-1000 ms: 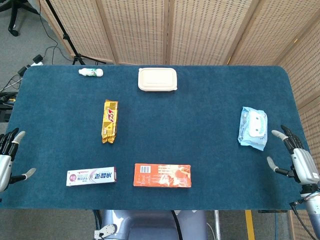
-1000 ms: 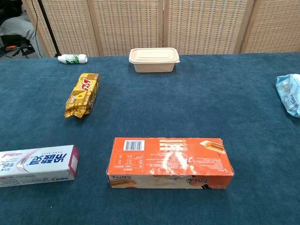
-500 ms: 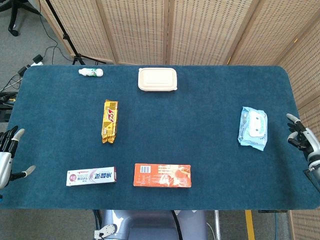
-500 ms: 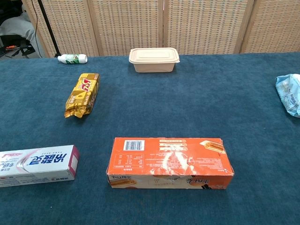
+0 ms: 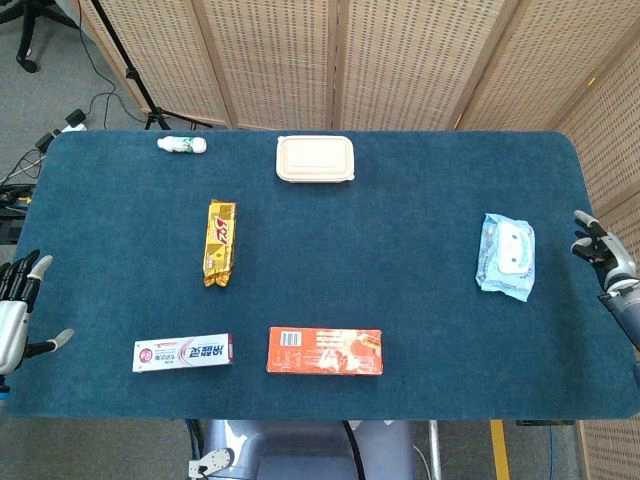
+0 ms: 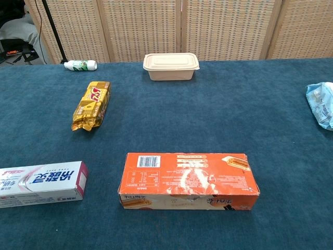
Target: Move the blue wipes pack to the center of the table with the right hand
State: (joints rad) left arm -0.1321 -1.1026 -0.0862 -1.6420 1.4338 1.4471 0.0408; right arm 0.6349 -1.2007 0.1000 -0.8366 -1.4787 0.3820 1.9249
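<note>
The blue wipes pack [image 5: 506, 256] lies flat on the right side of the blue table [image 5: 400, 240], and its left part shows at the right edge of the chest view [image 6: 322, 103]. My right hand [image 5: 603, 255] hovers at the table's right edge, a short way right of the pack, fingers apart and holding nothing. My left hand [image 5: 17, 310] stays at the table's left edge, fingers spread and empty. Neither hand shows in the chest view.
An orange box [image 5: 325, 351] and a toothpaste box [image 5: 182, 353] lie near the front edge. A yellow snack pack [image 5: 220, 241] sits left of the middle. A beige lidded container [image 5: 315, 159] stands and a small white bottle [image 5: 183, 145] lies on its side at the back.
My right hand has moved away from the front right corner, going back and outward along the table's right edge. The wipes pack and the left hand have hardly moved.
</note>
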